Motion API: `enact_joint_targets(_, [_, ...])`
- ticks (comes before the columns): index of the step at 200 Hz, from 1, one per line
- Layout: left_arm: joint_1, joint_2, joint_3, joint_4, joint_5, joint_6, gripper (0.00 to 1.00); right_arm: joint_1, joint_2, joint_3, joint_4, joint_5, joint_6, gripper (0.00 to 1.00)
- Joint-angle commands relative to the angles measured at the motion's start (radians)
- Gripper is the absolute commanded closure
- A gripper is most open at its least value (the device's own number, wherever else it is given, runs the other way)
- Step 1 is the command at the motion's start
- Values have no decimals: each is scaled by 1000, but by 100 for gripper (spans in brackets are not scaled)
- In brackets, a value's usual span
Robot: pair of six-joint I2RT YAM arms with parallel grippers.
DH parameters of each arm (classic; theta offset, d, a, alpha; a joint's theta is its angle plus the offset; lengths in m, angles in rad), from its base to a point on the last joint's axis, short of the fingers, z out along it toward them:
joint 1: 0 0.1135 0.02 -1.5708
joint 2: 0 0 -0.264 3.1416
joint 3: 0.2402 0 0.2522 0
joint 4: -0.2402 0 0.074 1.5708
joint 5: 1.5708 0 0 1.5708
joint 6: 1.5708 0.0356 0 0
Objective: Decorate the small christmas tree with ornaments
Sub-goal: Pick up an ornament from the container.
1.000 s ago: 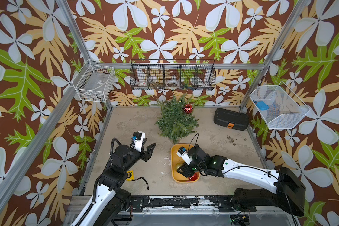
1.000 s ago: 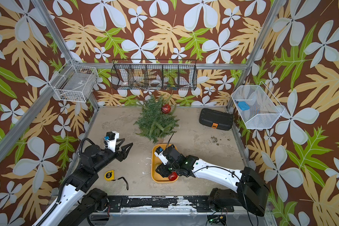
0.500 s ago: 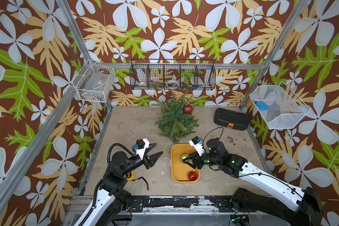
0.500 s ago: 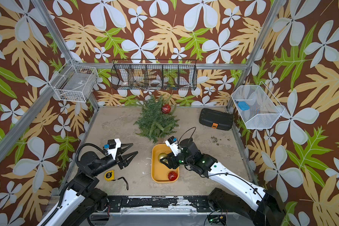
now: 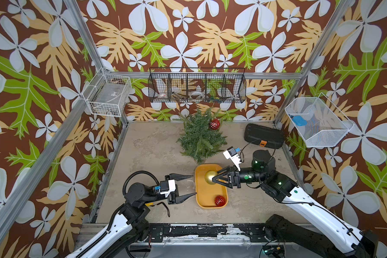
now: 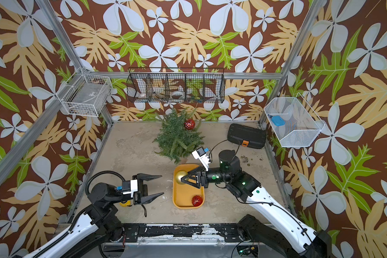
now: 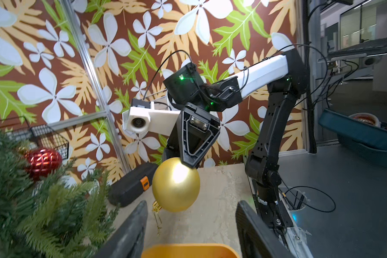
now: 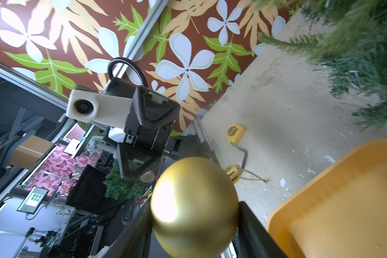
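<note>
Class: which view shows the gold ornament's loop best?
Right wrist view: the gold ornament shows its loop clear against the pale table. Left wrist shows the loop smaller, dangling. In both top views it is too small to see.

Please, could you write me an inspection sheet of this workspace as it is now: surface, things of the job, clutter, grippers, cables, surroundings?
Surface: beige table, stained.
Job's things: small tree upright at the back, one red ornament hanging on it; second red ornament in the yellow tray; gold ornament held above the tray.
Clutter: black case in the back corner on the right arm's side; yellow tape measure partly hidden under the left arm.
Grippers: left gripper open, empty; right gripper shut on the gold ornament.
Cables: black cord loose on the table by the left arm; camera cable looping at the right wrist.
Surroundings: white wire basket, black wire basket, white mesh basket on the walls.
</note>
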Motion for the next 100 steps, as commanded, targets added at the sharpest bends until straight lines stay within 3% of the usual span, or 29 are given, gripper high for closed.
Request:
enact_joint_targets(1, [-22,32,1,171,7,45,35,0,-2,21,42,-62,80,44])
enact_joint_targets(48, [-101,123,2,297,-78,103,32,0,-12,37,100,-86,168,44])
enact_joint_targets(100, [-167,238,40,393,-139,182,15,-1,-17,60,104,-113,201,44])
